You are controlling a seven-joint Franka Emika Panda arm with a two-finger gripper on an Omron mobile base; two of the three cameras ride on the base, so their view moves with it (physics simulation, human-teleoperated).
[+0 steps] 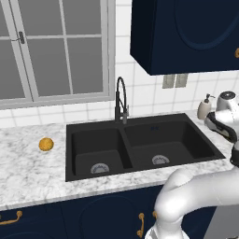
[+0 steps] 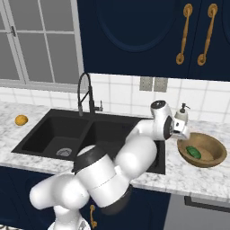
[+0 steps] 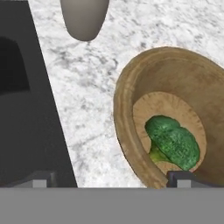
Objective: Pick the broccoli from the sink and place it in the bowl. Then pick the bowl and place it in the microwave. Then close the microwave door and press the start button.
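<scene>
White marble counter (image 2: 197,177) by my black double-basin sink (image 1: 140,144) | lumpy green broccoli (image 3: 173,142) lies inside wide tan wooden bowl (image 2: 214,157) | beige soap dispenser (image 2: 181,113) just behind | round orange fruit (image 1: 45,144) far left | gripper (image 3: 111,177) spread, holding nothing, above bowl's near rim

Black sink (image 1: 140,144) (both basins bare), orange fruit (image 1: 45,144) on counter (image 1: 28,163).

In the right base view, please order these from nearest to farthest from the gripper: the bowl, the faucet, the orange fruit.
1. The bowl, on the counter directly under the open gripper.
2. The faucet, behind the sink, left of the gripper.
3. The orange fruit, on the far-left counter.
</scene>
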